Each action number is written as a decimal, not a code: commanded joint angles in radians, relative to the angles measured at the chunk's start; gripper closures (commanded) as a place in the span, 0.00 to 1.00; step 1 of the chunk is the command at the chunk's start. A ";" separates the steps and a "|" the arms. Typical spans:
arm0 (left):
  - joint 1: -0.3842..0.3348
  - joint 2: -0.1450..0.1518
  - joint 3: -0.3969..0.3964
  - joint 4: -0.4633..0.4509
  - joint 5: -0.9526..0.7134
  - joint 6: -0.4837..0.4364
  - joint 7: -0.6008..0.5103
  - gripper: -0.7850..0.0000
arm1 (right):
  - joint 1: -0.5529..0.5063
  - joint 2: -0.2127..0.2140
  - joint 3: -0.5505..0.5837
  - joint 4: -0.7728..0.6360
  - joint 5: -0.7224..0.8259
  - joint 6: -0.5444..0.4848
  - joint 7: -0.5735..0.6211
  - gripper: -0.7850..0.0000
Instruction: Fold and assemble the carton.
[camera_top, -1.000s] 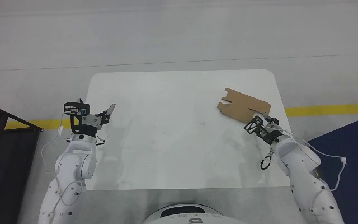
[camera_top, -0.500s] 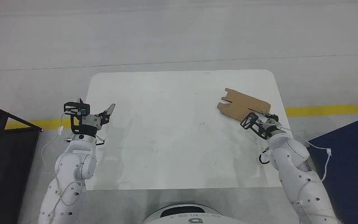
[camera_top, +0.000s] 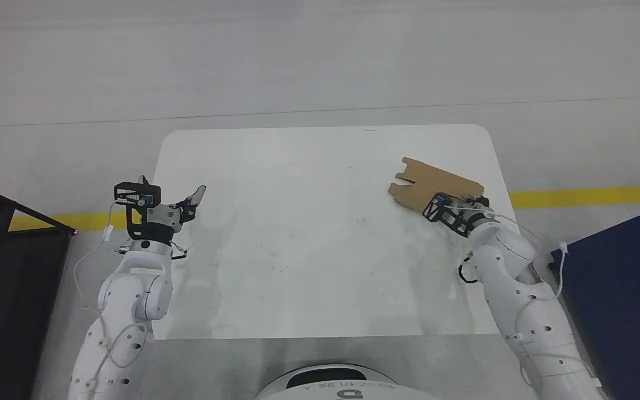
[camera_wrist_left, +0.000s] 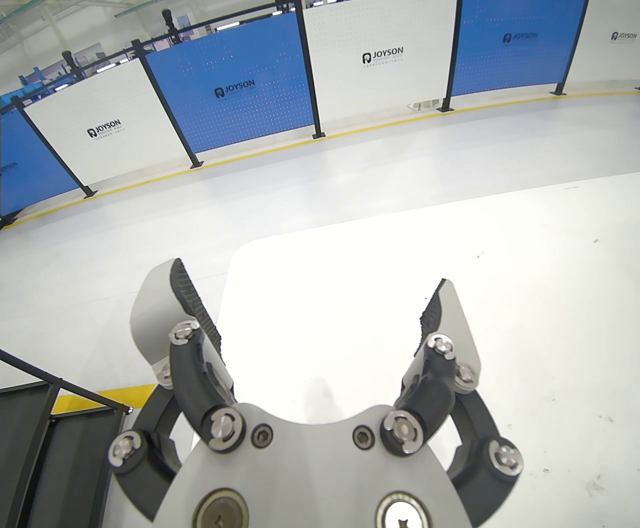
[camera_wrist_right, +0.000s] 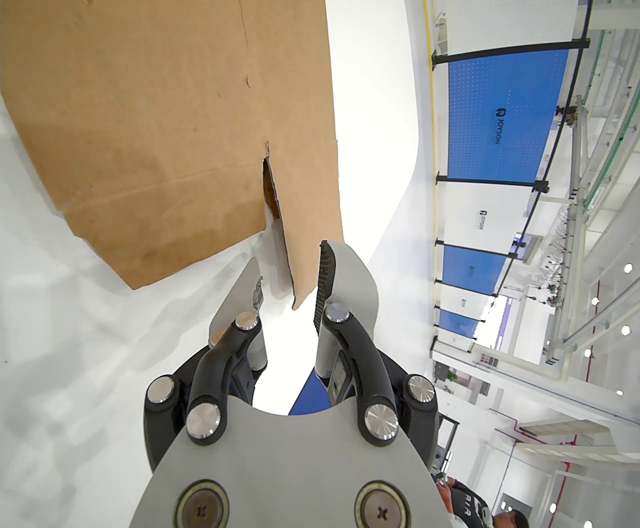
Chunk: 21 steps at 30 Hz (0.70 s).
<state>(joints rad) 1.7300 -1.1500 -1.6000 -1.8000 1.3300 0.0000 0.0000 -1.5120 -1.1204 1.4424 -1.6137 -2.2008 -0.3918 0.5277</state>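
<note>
Counter (camera_top: 300, 250): white, matt, rounded corners.
Carton (camera_top: 437, 186): flat brown cardboard, creased, with slit flaps, lying near the counter's far right corner. The right wrist view cuts off its far end.
Right gripper (camera_wrist_right: 290, 270): at the carton's near edge, ribbed jaws apart on either side of a flap corner; contact unclear.
Left gripper (camera_wrist_left: 310, 295): jaws wide open over the counter's left edge, well apart from the carton.
Surroundings: yellow floor line (camera_top: 575, 197); blue and white perforated panels (camera_wrist_left: 225, 100).
</note>
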 joint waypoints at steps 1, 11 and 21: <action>0.000 0.000 0.000 0.000 0.000 0.000 0.000 0.00 | 0.021 -0.003 -0.007 0.016 -0.001 0.001 0.011 0.66; 0.000 0.000 0.000 0.000 0.000 0.000 0.000 0.00 | 0.115 -0.014 -0.061 0.108 -0.032 -0.048 0.054 0.70; 0.000 0.000 0.000 0.000 0.000 0.000 0.000 0.00 | 0.182 -0.026 -0.097 0.180 -0.050 -0.046 0.079 0.78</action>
<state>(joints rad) 1.7300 -1.1500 -1.6000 -1.8000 1.3300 0.0000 0.0000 -1.3394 -1.1452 1.3488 -1.4438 -2.2481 -0.4398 0.6030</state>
